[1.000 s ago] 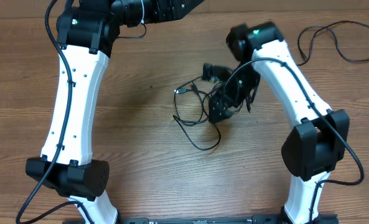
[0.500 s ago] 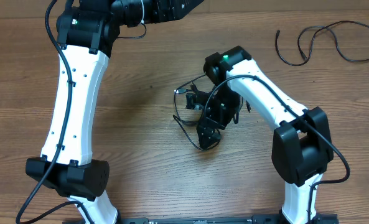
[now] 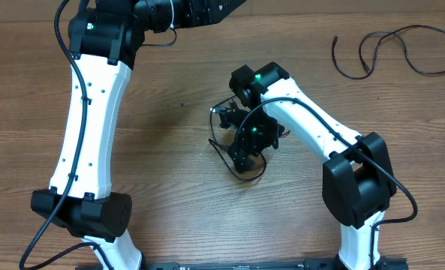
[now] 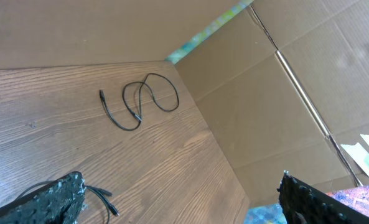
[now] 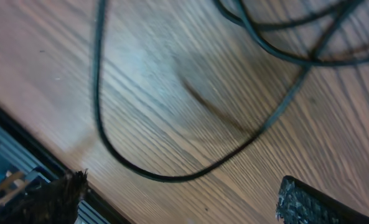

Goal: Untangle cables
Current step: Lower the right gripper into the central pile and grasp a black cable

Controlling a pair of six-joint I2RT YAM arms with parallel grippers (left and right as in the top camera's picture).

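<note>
A tangle of thin black cables lies at the table's middle, with one loop trailing toward the near edge. My right gripper hovers over that tangle, pointing down. In the right wrist view the gripper is open, and the loop runs across the wood just beyond its fingertips, untouched. A separate black cable lies coiled at the far right; the left wrist view shows this cable too. My left gripper is raised, open and empty; it is partly in the overhead view, at the top edge.
Brown cardboard walls stand along the table's far side. A loose plug end shows beside the left finger. The left arm stretches up the left side of the table. A black rail runs along the near edge.
The right arm has swung left and toward the near edge, bringing its open gripper over the tangle's trailing loop. The left arm and the far cable have not moved.
</note>
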